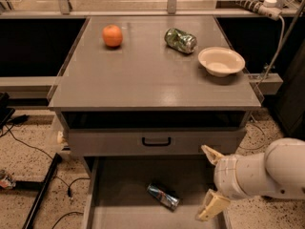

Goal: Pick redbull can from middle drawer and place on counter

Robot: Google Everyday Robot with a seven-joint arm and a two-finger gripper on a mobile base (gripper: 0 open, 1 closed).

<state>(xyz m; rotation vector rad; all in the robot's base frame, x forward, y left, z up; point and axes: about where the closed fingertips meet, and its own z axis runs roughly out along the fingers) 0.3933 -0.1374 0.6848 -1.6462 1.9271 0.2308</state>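
The redbull can, slim, blue and silver, lies on its side on the floor of the open middle drawer at the bottom of the view. My gripper hangs at the drawer's right side, to the right of the can and apart from it. Its two cream fingers are spread wide, one up near the drawer front and one lower, with nothing between them. The grey counter spreads above the drawer.
On the counter stand an orange at the back left, a green-and-silver can lying at the back, and a cream bowl at the right. A closed drawer front with a black handle is above the open drawer. Cables lie on the floor at the left.
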